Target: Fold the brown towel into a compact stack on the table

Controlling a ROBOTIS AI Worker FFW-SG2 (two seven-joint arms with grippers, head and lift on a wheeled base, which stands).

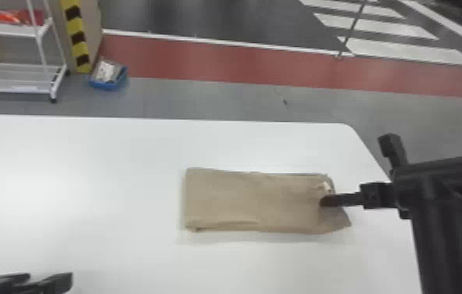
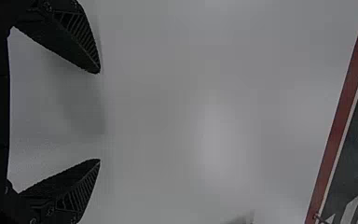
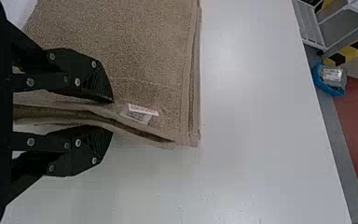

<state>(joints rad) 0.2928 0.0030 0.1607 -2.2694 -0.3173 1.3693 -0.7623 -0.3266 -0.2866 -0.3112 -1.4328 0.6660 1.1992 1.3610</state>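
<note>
The brown towel (image 1: 249,201) lies as a flat folded rectangle on the white table (image 1: 97,168), a corner flaring out at its right end. My right gripper (image 1: 323,201) is at that right end. In the right wrist view, my right gripper (image 3: 112,116) is closing on layered edges of the brown towel (image 3: 144,51), close to a small white tag (image 3: 140,113). My left gripper (image 1: 50,276) is low over the table at the front left, apart from the towel. Seen in the left wrist view, my left gripper (image 2: 99,115) stands open with nothing between its fingers.
The table's right edge (image 1: 370,152) runs beneath my right arm, and its far edge (image 1: 155,119) lies behind the towel. On the floor beyond are a blue bin (image 1: 106,84) and a white wire cart (image 1: 15,78).
</note>
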